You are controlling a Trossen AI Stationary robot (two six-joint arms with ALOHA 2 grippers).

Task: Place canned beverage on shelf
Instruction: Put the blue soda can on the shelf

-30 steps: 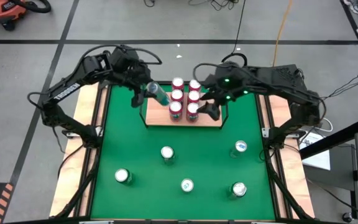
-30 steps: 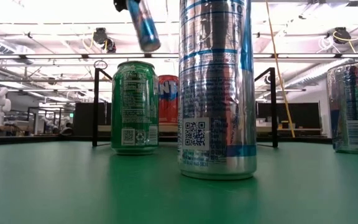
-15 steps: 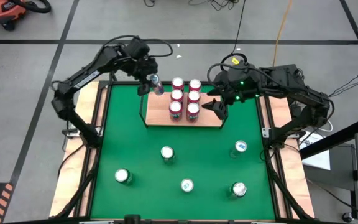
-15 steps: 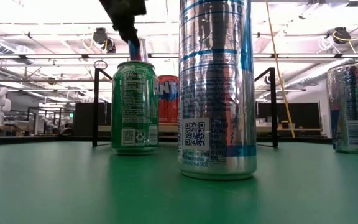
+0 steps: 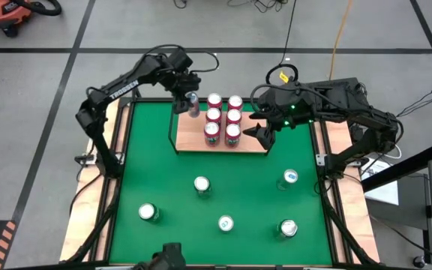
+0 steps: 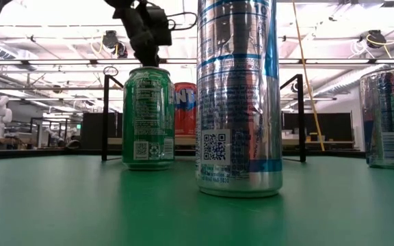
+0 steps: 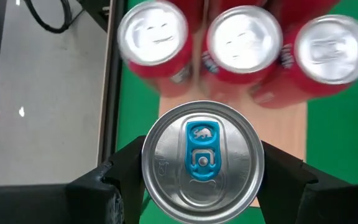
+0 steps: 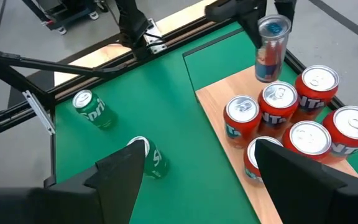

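A slim silver and blue can (image 5: 193, 105) with a blue tab (image 7: 202, 162) is upright in my left gripper (image 5: 187, 96), which is shut on it, fingers (image 7: 124, 173) on either side. It is over the back left corner of the shelf (image 5: 250, 142), a light-wood board (image 8: 215, 104) with black rails, right beside several red cans (image 5: 214, 115). I cannot tell whether the held can (image 8: 270, 55) touches the board. My right gripper (image 5: 261, 136) is open with nothing in it at the shelf's right end.
Several loose cans stand on the green mat (image 5: 156, 172), such as those at front centre (image 5: 202, 184), right (image 5: 289, 177) and front left (image 5: 148, 213). In the low view a green can (image 6: 148, 116) and a tall silver can (image 6: 238, 96) stand close.
The left gripper turned the slim can from tilted to upright and carried it to the shelf's back left corner. The right gripper drew slightly right, away from the red cans.
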